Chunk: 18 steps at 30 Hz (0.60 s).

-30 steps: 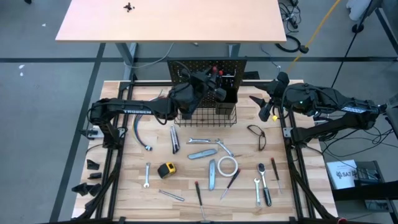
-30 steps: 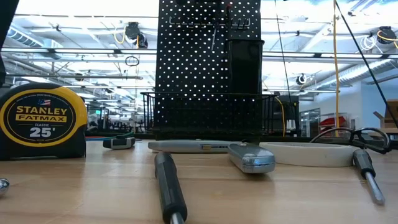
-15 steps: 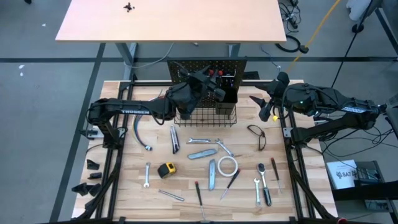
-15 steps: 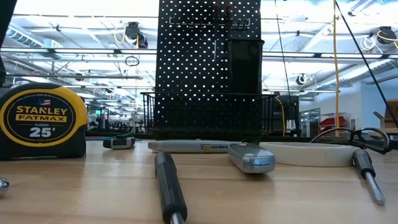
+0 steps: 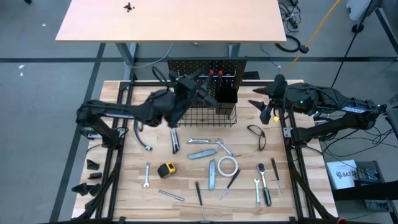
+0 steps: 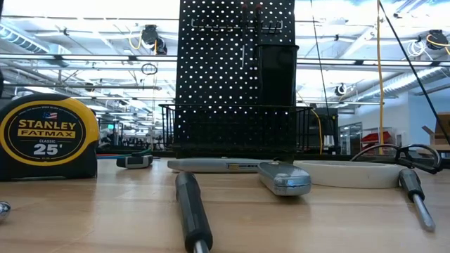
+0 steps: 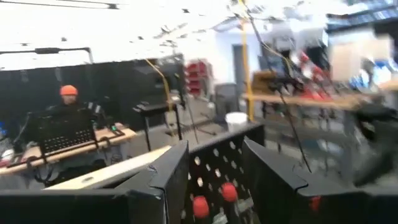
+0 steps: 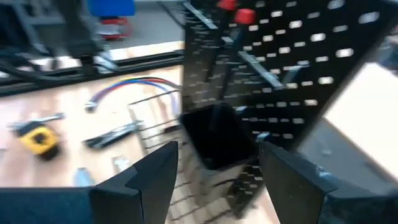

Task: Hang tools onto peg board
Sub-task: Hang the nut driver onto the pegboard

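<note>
Left end effector (image 5: 200, 93): drawn back toward 9 o'clock from peg board (image 5: 208, 67), fingers apart, empty. Right end effector (image 5: 264, 104): apart, empty, waiting. Tools on bench (image 5: 124, 168) remain unhung.

Beyond the far edge of our slatted work table (image 5: 124, 186) we see a second light wooden table (image 5: 171, 22) with a small black object (image 5: 129, 7) near its far-left corner. A person in an orange cap (image 7: 68, 91) sits farther off.
</note>
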{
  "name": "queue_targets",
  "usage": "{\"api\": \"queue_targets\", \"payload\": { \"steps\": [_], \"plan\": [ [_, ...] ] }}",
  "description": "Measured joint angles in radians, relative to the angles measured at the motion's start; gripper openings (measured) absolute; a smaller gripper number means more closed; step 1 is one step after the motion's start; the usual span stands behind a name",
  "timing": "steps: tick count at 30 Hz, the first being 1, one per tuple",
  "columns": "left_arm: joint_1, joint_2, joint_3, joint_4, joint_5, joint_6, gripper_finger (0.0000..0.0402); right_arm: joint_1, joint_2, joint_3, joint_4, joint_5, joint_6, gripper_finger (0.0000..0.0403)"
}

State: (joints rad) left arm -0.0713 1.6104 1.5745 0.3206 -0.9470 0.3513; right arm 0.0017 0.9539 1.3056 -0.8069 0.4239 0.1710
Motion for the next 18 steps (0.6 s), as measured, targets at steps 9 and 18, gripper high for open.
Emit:
{"api": "queue_targets", "payload": {
  "steps": [9,18],
  "plan": [
    [-0.113,-0.218,-0.005,-0.554,0.116,-0.332,0.0152,0.06,0.06,0.0,0.048,-0.143,0.084,0.0222],
    [-0.22,-0.352,-0.077,-0.907,0.349,-0.534,0.0152,0.202,0.21,0.0,0.037,-0.235,0.25,0.0222]
  ]
}}
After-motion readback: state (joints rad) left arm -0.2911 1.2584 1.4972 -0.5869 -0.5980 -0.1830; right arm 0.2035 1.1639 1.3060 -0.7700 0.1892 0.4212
